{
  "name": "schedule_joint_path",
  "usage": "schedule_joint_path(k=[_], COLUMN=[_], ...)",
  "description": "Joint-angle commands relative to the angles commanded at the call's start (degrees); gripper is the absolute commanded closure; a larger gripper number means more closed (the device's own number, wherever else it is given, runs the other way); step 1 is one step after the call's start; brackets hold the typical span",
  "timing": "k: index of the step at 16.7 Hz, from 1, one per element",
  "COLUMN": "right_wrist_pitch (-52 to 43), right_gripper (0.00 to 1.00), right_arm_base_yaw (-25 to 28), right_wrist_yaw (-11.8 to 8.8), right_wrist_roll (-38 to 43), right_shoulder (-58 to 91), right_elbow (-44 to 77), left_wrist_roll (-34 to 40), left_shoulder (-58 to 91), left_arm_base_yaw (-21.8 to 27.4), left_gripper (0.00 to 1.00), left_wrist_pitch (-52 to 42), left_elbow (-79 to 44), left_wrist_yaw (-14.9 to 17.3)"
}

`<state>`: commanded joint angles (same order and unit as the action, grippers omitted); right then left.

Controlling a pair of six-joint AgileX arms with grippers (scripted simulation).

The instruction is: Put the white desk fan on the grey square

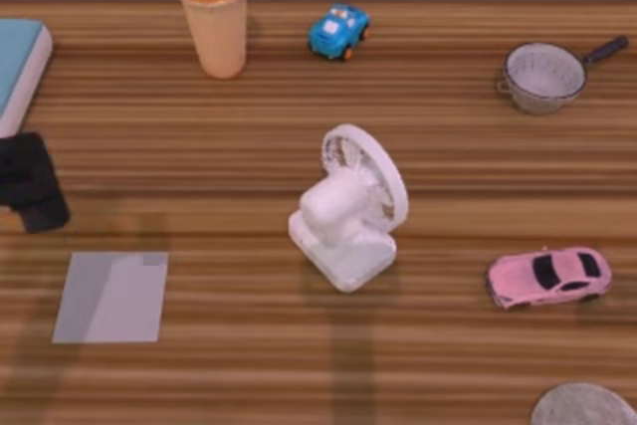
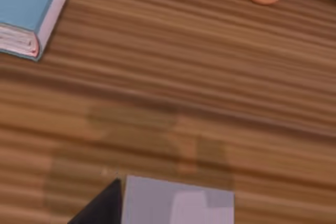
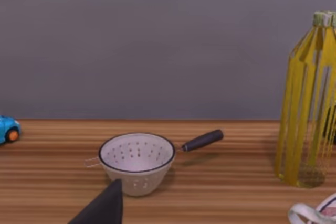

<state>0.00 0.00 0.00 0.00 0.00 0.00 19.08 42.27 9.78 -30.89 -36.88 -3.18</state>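
Top view: you have the white desk fan (image 1: 348, 210) upright mid-counter, well apart from the grey square (image 1: 110, 297) at near left. The left gripper (image 1: 30, 183) sits dark at the left edge; you cannot tell its fingers' state. Orange cup (image 1: 214, 15), blue toy car (image 1: 338, 31), colander (image 1: 544, 76), pink toy car (image 1: 549, 277).

Left wrist view: grey square (image 2: 177, 203), blue book (image 2: 30, 9).

Right wrist view: colander (image 3: 137, 162), yellow bottle (image 3: 308, 100); right fingers' state unreadable.
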Motion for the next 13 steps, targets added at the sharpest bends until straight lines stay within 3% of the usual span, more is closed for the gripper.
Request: schedule_joint_path(k=[13], right_wrist_pitch=[0.0], right_gripper=[0.0], right_arm_base_yaw=[0.0], right_wrist_yaw=[0.0], right_wrist_roll=[0.0], right_shoulder=[0.0], right_elbow=[0.0], left_wrist_roll=[38.8], left_shoulder=[70.7], left_arm_base_yaw=[21.0], left_gripper=[0.0], left_wrist_pitch=[-49.2], left_elbow=[-76.5], left_wrist_yaw=[-5.4])
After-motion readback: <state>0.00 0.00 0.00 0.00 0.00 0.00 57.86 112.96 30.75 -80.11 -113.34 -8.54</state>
